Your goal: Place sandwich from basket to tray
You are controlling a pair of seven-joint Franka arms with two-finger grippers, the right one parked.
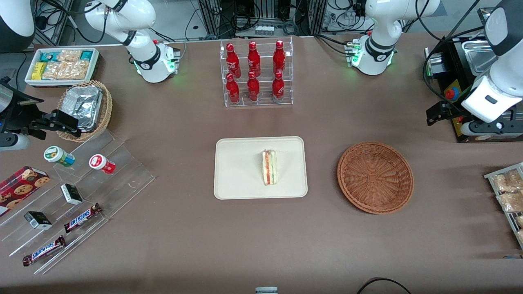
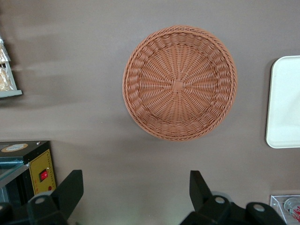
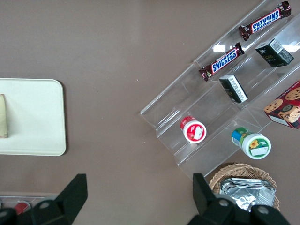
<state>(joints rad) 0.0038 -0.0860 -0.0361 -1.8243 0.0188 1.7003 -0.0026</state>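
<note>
The sandwich (image 1: 269,167), a white wedge with red and green layers, lies on the cream tray (image 1: 237,179) at the middle of the table. Its end shows in the right wrist view (image 3: 3,116), on the tray (image 3: 33,117). The reddish-brown wicker basket (image 1: 375,177) stands beside the tray toward the working arm's end and is empty. My left gripper (image 1: 434,114) hangs above the table, farther from the front camera than the basket. It is open and empty. In the left wrist view the gripper (image 2: 135,183) is clear of the basket (image 2: 179,83) and the tray's edge (image 2: 286,103).
A clear rack of red bottles (image 1: 256,73) stands farther back than the tray. A black box with a red button (image 1: 453,94) sits near my gripper. A rack of snack packets (image 1: 508,196) lies at the working arm's end. Acrylic steps with snacks (image 1: 81,183) and a foil-filled tan basket (image 1: 86,107) lie toward the parked arm's end.
</note>
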